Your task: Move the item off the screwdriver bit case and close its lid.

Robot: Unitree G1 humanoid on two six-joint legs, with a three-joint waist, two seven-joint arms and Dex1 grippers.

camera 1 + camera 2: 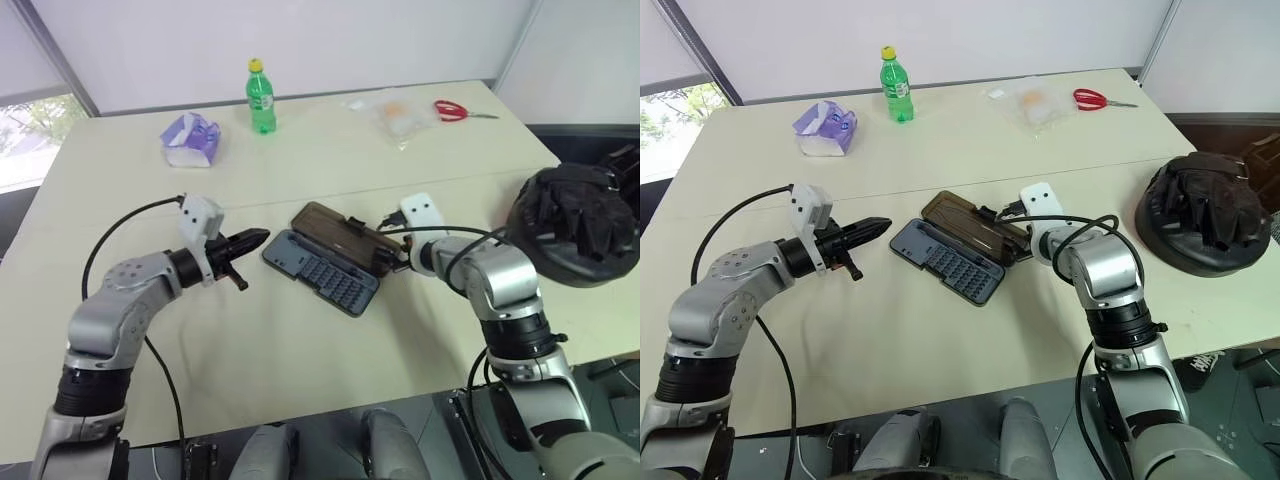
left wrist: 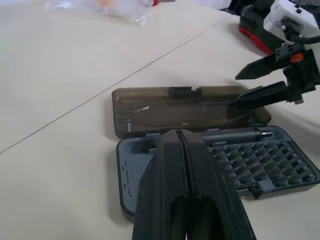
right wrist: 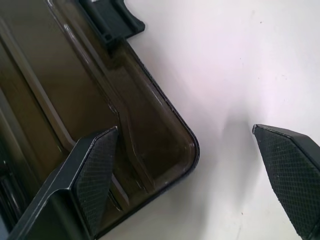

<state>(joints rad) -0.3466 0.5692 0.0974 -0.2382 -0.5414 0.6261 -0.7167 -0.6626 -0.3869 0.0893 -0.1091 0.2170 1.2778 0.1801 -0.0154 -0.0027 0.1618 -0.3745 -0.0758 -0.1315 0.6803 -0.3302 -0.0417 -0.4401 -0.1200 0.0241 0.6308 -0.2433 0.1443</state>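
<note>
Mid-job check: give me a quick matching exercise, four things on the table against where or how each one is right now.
Things:
1. lid
2. item
3. left gripper
4. right gripper

States:
A. shut, beside the case's end
B. lying open, flat on the table
C. open, one finger over the lid's corner
D. off the case, near the table's edge on the robot's right

Pairs: 1-B, 2-D, 3-A, 4-C

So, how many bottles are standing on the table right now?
1. A green bottle with a yellow cap stands upright near the far edge of the table, between the purple packet and the clear plastic bag. None seems hidden.
</note>
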